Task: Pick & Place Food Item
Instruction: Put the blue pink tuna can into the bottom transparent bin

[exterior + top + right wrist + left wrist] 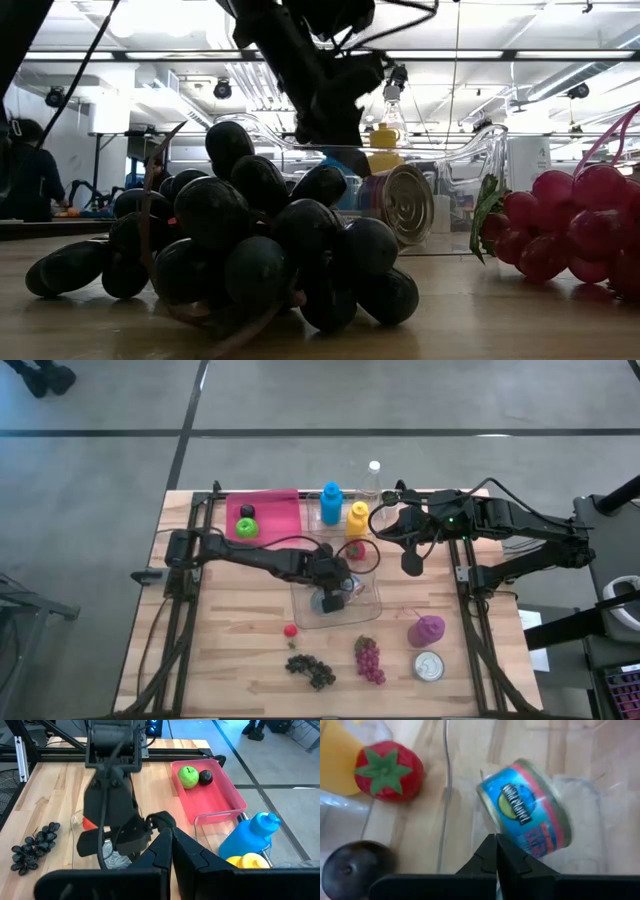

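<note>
High view shows the wooden table [230, 660] with both arms over its middle. Going from big to small: the clear plastic container [372, 600] sits at centre, and the left gripper [330, 588] is down inside it, approx. over the blue tuna can [527, 815]. In the left wrist view this can lies on its side on the container floor, just past the fingertips, and the two fingers are pressed together w/ nothing between them. So, as I judge it, the can is already placed in the container and let go; this part looks done.

The right gripper [411, 563] waits near the container's far right corner, beside the yellow bottle [357, 518] and blue bottle [331, 502]. Its fingers are also closed together and empty, per the right wrist view.

Still outside the container on the table: pink tray [290, 512] w/ green apple [246, 527] and a dark plum [247, 511]; a purple cup [427, 630]; red grapes [369, 659]; dark grapes [311, 669]; a second tin can [429, 666]; a small strawberry [291, 630]. Another strawberry [388, 770] lies just outside the container wall, near the yellow bottle.

If more food items must go in, these are left; which one is next I cannot tell.
</note>
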You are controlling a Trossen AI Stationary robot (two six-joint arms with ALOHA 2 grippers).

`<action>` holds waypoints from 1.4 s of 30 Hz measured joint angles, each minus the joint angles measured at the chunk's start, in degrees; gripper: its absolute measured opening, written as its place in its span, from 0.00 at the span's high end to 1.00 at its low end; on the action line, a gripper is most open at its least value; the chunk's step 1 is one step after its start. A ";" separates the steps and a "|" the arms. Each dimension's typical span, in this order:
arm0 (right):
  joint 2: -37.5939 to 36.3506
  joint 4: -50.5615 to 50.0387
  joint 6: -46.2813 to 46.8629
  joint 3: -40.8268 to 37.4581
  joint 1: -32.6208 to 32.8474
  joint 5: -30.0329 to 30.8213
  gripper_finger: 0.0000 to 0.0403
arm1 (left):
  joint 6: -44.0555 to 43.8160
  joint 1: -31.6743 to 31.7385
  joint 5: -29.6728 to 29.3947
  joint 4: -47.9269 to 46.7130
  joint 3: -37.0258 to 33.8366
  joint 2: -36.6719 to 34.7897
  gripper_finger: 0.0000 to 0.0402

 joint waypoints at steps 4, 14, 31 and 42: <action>0.00 0.00 0.00 0.00 0.00 0.01 0.98 | 0.02 -0.03 0.02 -0.21 -0.02 0.70 1.00; -0.01 0.00 -2.49 0.01 0.00 0.01 0.98 | 3.47 -0.76 3.51 6.63 0.00 0.60 1.00; 0.01 0.00 -3.48 0.00 -0.02 0.01 0.98 | 7.48 -0.92 8.21 10.60 1.25 0.39 1.00; -0.01 0.00 -3.45 -0.01 -0.02 0.01 0.98 | 6.08 -0.91 5.71 6.71 1.22 1.86 1.00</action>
